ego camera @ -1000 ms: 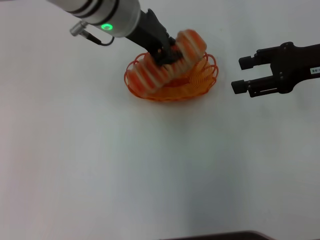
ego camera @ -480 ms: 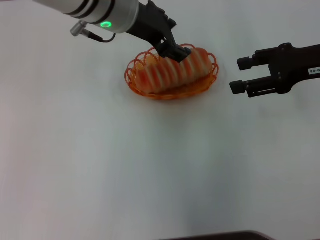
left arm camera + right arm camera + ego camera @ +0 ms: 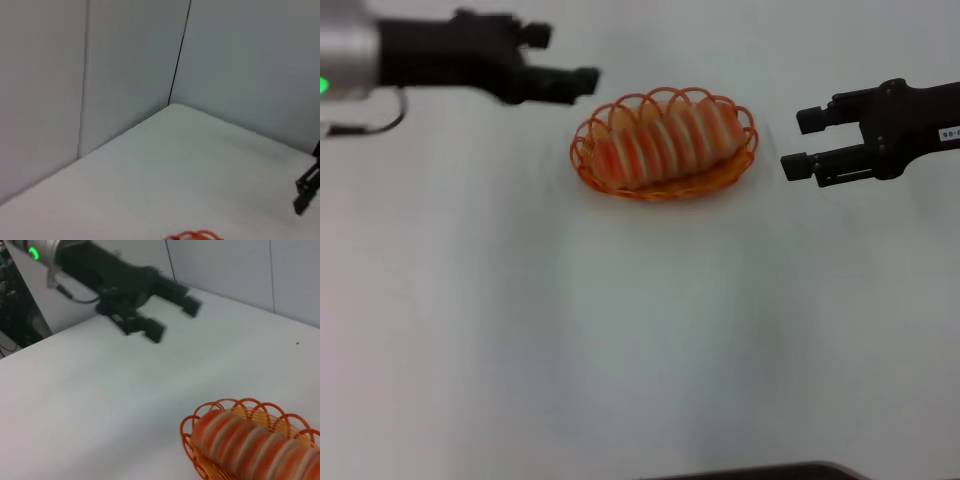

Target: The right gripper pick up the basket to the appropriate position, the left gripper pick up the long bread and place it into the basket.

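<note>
The long bread [image 3: 667, 141], ribbed in orange and cream, lies lengthwise inside the orange wire basket [image 3: 738, 168] on the white table. Both also show in the right wrist view, bread [image 3: 250, 442] in basket [image 3: 192, 427]. My left gripper [image 3: 565, 60] is open and empty, off the basket's left end and clear of it; it also shows in the right wrist view [image 3: 172, 317]. My right gripper [image 3: 802, 142] is open and empty, a short way off the basket's right end. The left wrist view shows only a sliver of the basket's rim [image 3: 195, 235].
The white table [image 3: 620, 330] spreads wide in front of the basket. Grey wall panels [image 3: 125, 60] stand behind the table's far corner. A dark edge [image 3: 760, 472] shows at the bottom of the head view.
My left gripper has let go of the bread, opened, and drawn back to the left away from the basket. The bread now rests in the basket. The right gripper has barely moved.
</note>
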You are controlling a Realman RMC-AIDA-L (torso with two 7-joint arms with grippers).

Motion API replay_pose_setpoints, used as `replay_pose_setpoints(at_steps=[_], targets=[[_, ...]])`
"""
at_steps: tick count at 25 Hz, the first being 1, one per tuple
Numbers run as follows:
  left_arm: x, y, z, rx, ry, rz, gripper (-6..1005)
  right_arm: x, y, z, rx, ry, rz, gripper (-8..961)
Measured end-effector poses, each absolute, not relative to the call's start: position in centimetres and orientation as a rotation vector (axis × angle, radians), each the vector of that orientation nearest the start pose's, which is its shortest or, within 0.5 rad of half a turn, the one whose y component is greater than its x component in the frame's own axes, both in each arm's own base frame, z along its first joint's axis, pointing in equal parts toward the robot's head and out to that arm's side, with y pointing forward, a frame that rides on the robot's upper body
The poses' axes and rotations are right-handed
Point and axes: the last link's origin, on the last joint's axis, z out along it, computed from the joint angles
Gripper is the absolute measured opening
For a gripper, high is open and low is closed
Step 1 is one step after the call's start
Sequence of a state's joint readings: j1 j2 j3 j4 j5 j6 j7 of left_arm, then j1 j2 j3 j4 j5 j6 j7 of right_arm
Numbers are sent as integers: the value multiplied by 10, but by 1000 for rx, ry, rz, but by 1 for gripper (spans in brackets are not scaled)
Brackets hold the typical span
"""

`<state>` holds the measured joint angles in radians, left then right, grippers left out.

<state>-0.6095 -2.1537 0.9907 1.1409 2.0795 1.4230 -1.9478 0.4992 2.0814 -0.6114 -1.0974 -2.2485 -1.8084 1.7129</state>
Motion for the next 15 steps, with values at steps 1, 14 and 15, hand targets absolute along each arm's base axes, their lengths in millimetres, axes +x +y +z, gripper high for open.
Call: replay_pose_setpoints(at_steps=[1, 14, 15], targets=[[-169, 371, 14, -2754, -675, -488, 894, 256, 318, 67, -2789, 740, 378, 761], [-274, 302, 53, -2821, -1091, -504, 891, 247, 327, 66, -2809, 734, 353, 761], [-275, 301, 53, -2818, -1095, -508, 891, 247, 327, 65, -2813, 734, 349, 761]])
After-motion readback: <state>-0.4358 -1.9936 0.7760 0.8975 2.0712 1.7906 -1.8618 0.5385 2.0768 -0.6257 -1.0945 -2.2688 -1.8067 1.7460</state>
